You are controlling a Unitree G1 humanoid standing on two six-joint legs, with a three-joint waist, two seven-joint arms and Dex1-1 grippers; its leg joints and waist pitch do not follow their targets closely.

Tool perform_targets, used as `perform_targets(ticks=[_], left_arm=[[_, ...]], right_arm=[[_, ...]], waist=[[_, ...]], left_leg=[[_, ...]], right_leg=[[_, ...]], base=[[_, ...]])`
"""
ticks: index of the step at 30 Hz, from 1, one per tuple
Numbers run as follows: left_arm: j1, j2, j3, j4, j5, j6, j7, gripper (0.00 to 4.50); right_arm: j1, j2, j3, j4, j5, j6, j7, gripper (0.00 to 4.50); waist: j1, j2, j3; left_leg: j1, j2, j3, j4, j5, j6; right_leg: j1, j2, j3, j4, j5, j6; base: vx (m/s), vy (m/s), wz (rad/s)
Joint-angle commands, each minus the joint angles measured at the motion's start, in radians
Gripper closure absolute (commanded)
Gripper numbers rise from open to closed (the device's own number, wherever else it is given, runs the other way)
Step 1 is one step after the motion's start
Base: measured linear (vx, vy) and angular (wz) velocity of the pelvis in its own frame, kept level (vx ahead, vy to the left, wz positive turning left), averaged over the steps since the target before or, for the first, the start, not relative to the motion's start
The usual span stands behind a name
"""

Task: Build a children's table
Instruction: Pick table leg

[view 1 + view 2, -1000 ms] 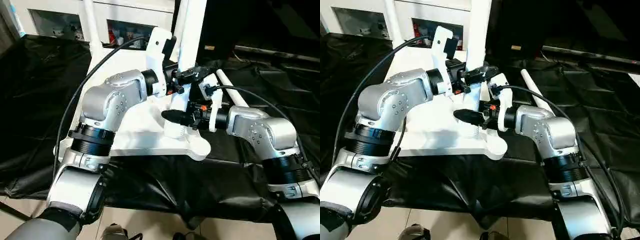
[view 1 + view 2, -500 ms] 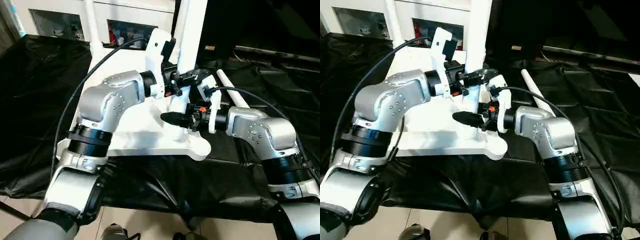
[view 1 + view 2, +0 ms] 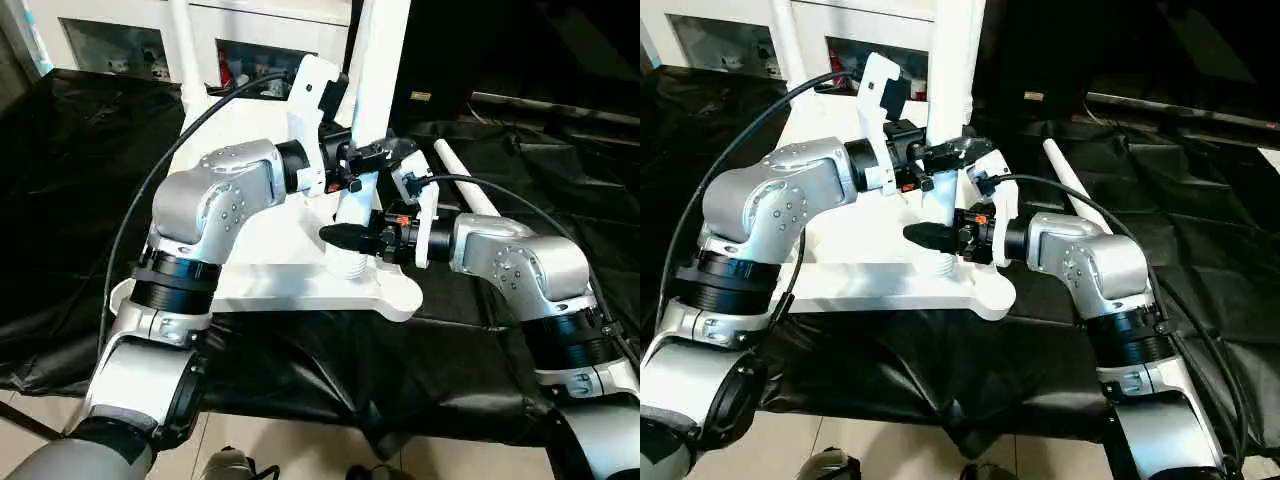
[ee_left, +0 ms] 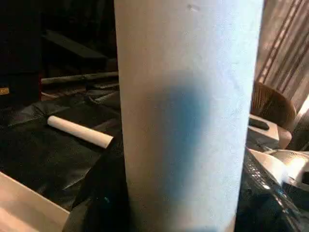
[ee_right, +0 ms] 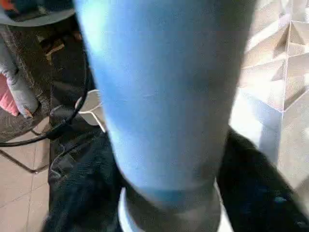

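**Leg upright in the tabletop's near socket**

The tabletop (image 3: 270, 285) lies underside up on black sheeting (image 3: 60, 200). Both grippers clasp the upright leg (image 3: 375, 70): left gripper (image 3: 368, 155) higher, right gripper (image 3: 345, 236) lower, seemingly closed around it. A spare leg (image 3: 462, 182) lies beyond. The socket is visible below the right gripper.

Both arms crowded the upright white tubular leg (image 3: 375, 80) at the white plastic tabletop's (image 3: 270, 285) near right corner. A loose white tube (image 3: 462, 178) lay on the black cloth (image 3: 60, 190) far right; the left cloth stood open.
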Motion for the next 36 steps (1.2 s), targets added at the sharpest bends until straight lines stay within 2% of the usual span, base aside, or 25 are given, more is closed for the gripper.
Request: perform_targets(ticks=[1,11,18,19,24,34,35,36], left_arm=[[0.004,-0.006,-0.036,-0.032,-0.01,0.013,-0.038,2.62],[0.004,-0.004,-0.037,-0.031,-0.002,0.011,-0.037,2.62],[0.0,-0.008,-0.037,-0.035,-0.004,0.011,-0.035,2.62],[0.0,-0.009,-0.038,-0.037,-0.005,0.012,-0.036,2.62],[0.004,-0.011,-0.043,-0.05,-0.011,0.021,-0.039,2.62],[0.007,-0.009,-0.037,-0.058,-0.018,0.032,-0.036,2.62],[0.01,-0.008,-0.036,-0.06,-0.015,0.031,-0.033,2.06],[0.012,-0.007,-0.036,-0.061,-0.013,0.03,-0.032,2.06]], right_arm=[[-0.002,-0.012,-0.02,0.01,-0.019,-0.001,-0.029,1.73],[-0.005,-0.018,-0.019,-0.004,-0.007,0.007,-0.019,1.72],[0.004,-0.027,0.001,-0.013,-0.008,0.018,0.001,1.72],[0.006,-0.029,0.004,-0.013,-0.008,0.019,0.003,2.01],[0.007,-0.029,-0.001,-0.008,-0.003,0.024,0.004,2.39],[0.007,-0.024,-0.018,0.003,-0.002,0.01,-0.005,2.51],[0.008,-0.022,-0.021,0.003,-0.003,0.005,-0.007,2.51],[0.008,-0.02,-0.022,0.003,-0.004,0.002,-0.008,2.51]], waist=[[-0.001,-0.003,-0.088],[-0.002,-0.005,-0.088],[-0.001,-0.006,-0.088],[-0.001,-0.006,-0.088],[-0.002,-0.006,-0.088],[-0.002,-0.006,-0.089],[-0.003,-0.006,-0.088],[-0.003,-0.006,-0.088]], left_leg=[[0.015,0.009,0.005,-0.063,-0.161,-0.021],[0.015,0.009,0.006,-0.062,-0.161,-0.02],[0.015,0.009,0.005,-0.062,-0.155,-0.019],[0.015,0.009,0.005,-0.062,-0.154,-0.019],[0.015,0.009,0.006,-0.062,-0.156,-0.018],[0.016,0.009,0.006,-0.061,-0.155,-0.017],[0.015,0.009,0.006,-0.061,-0.157,-0.016],[0.015,0.009,0.006,-0.062,-0.158,-0.016]], right_leg=[[0.072,-0.037,0.033,-0.063,-0.238,-0.149],[0.072,-0.037,0.033,-0.063,-0.237,-0.149],[0.072,-0.037,0.033,-0.063,-0.237,-0.146],[0.072,-0.037,0.033,-0.063,-0.236,-0.146],[0.072,-0.038,0.033,-0.063,-0.239,-0.147],[0.071,-0.037,0.033,-0.063,-0.236,-0.149],[0.071,-0.037,0.033,-0.063,-0.238,-0.149],[0.072,-0.037,0.033,-0.063,-0.242,-0.148]], base=[[0.0,0.0,0.0],[0.0,0.0,0.0],[0.0,0.0,0.0],[0.0,0.0,0.0],[0.0,0.0,0.0],[0.0,0.0,0.0],[0.0,0.0,0.0],[0.0,0.0,0.0]])
